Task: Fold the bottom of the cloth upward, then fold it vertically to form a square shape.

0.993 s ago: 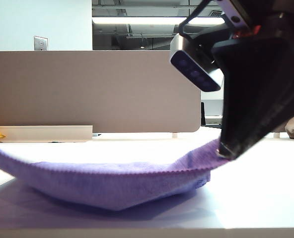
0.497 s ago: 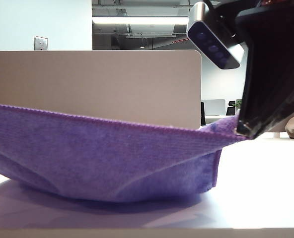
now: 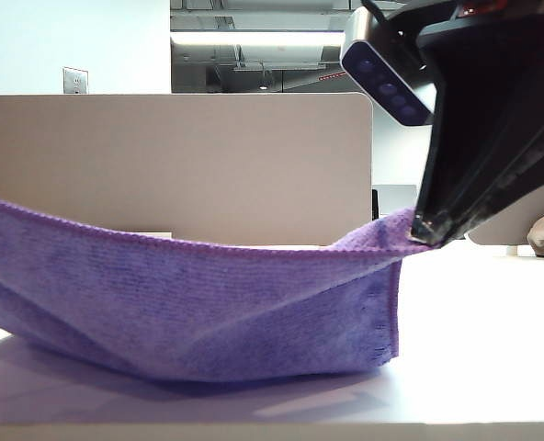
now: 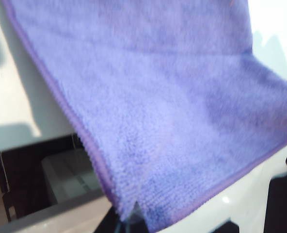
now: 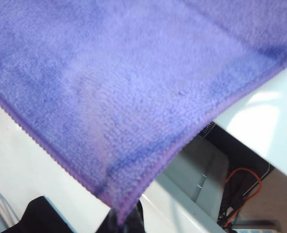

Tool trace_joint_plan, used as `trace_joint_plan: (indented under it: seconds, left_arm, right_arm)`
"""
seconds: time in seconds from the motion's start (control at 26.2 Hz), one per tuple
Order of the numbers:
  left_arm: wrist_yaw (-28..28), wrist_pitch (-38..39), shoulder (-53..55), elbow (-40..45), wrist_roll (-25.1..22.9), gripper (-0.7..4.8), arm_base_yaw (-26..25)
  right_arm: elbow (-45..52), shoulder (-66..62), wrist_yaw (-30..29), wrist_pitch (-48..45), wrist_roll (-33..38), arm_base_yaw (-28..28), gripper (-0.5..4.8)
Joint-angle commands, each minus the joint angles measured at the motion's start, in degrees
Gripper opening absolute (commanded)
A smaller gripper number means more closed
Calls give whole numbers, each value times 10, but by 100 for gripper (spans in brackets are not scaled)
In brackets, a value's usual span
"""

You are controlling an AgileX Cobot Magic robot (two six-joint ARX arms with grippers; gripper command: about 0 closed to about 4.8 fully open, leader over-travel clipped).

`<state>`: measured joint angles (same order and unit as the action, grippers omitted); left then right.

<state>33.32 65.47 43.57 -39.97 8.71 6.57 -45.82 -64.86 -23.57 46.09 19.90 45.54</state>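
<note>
An open-plan office: a white table stands before a grey desk divider, with a wall switch plate, long ceiling strip lights, exposed ducts overhead, and a monitor and chair farther back

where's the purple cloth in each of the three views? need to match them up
Exterior view: the cloth sags across the left and middle, its right corner pinched by the right gripper.
Left wrist view: cloth fills most of the frame, its corner in the shut left gripper.
Right wrist view: cloth fills the upper frame.
Shared landmark: the stitched hem.
</note>
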Motion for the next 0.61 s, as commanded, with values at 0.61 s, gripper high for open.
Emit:
trace_joint_plan:
  seconds: [0.61]
  left_arm:
    - [14,-84,-148,67,110,-3,0]
  right_arm:
    - [2,69,49,-29,12,-2,-1]
